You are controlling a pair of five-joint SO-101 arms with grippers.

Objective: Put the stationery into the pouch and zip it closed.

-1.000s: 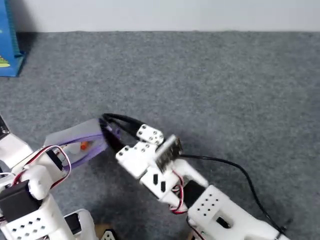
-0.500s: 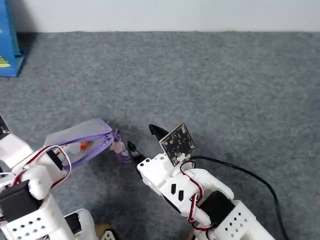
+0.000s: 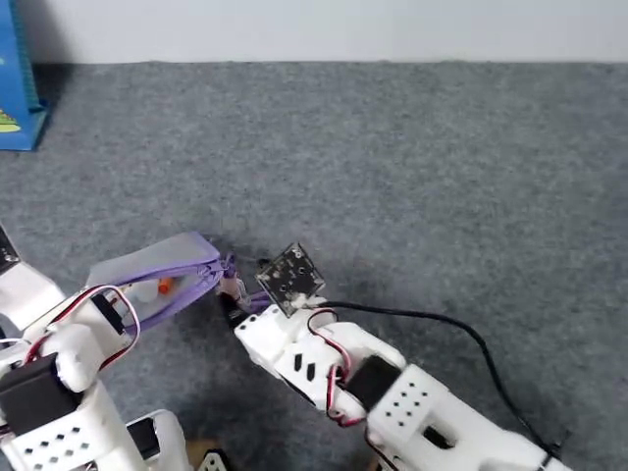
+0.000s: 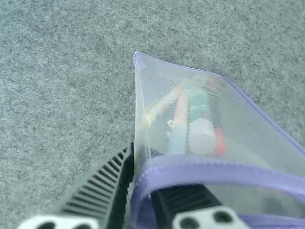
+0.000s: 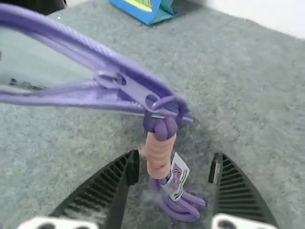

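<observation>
A purple mesh pouch (image 3: 147, 267) lies tilted at the left of the grey carpet, with stationery (image 4: 190, 119) visible through its mesh and an orange piece (image 3: 165, 286) near its mouth. My left gripper (image 4: 147, 191) is shut on the pouch's purple rim (image 4: 209, 171). The two zipper tapes (image 5: 57, 33) spread apart away from the slider (image 5: 150, 102). From the slider hangs a pull (image 5: 159, 148) with a pink bead, a purple cord and a small tag. My right gripper (image 5: 174, 169) is open, one finger on each side of the pull, at the pouch's right end (image 3: 231, 294).
A blue box (image 3: 15, 88) stands at the far left by the white wall and also shows in the right wrist view (image 5: 143, 7). A black cable (image 3: 442, 319) trails from the right arm over the carpet (image 3: 442, 177), which is bare to the right and behind.
The right arm drew back to the right from the pouch's end, then came back left lower down. Its open fingers now straddle the zipper pull. The left arm and pouch held still.
</observation>
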